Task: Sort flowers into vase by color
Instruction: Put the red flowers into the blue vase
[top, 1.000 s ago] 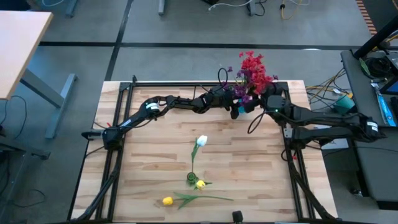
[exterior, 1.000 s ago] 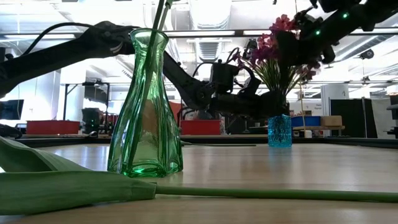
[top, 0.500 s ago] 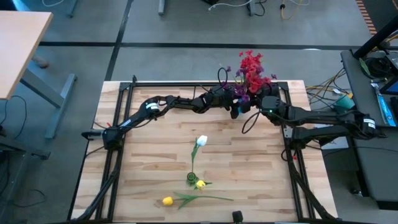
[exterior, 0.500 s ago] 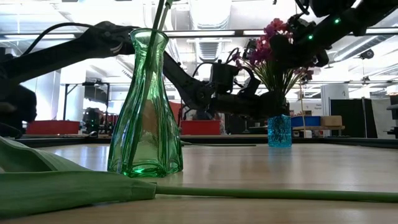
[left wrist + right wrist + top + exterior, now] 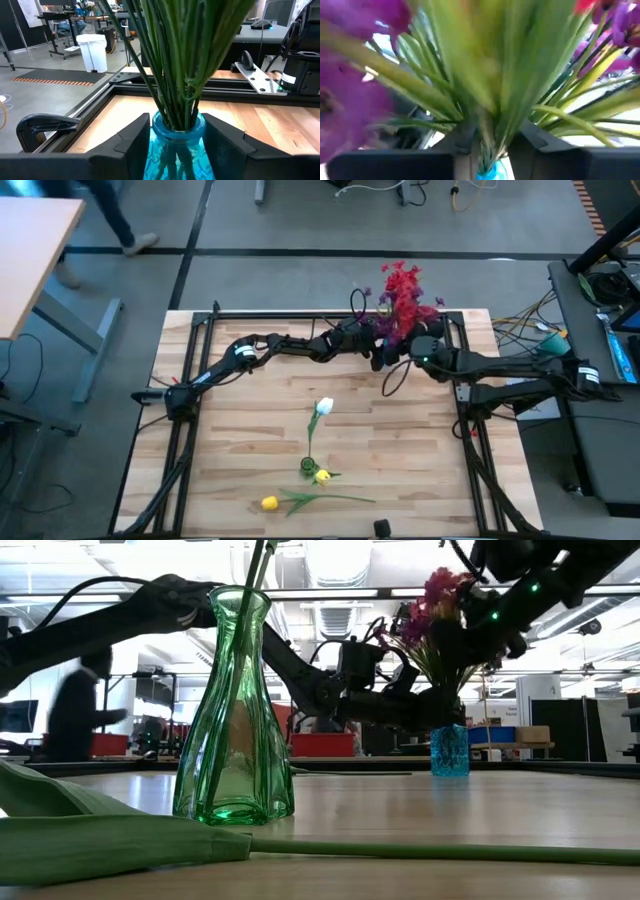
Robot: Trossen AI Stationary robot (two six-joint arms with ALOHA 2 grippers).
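Blue glass vase, neck gripped between the left claw's fingers; holds red and purple flowers. Right claw sits among those stems, apparently closed on some. Green vase, well away from both claws, holds one stem. White tulip and yellow buds remain loose on the table.

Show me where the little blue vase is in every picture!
High view: the blue vase is at the table's far edge, hidden beneath the red and purple flowers and both arms.
Low view: blue vase stands right of centre, far back.
Left wrist view: it sits bottom centre, between the left gripper fingers.
Right wrist view: only a blue sliver at the bottom, under the stems.
Shared landmark: the bunch of green stems rising from it.
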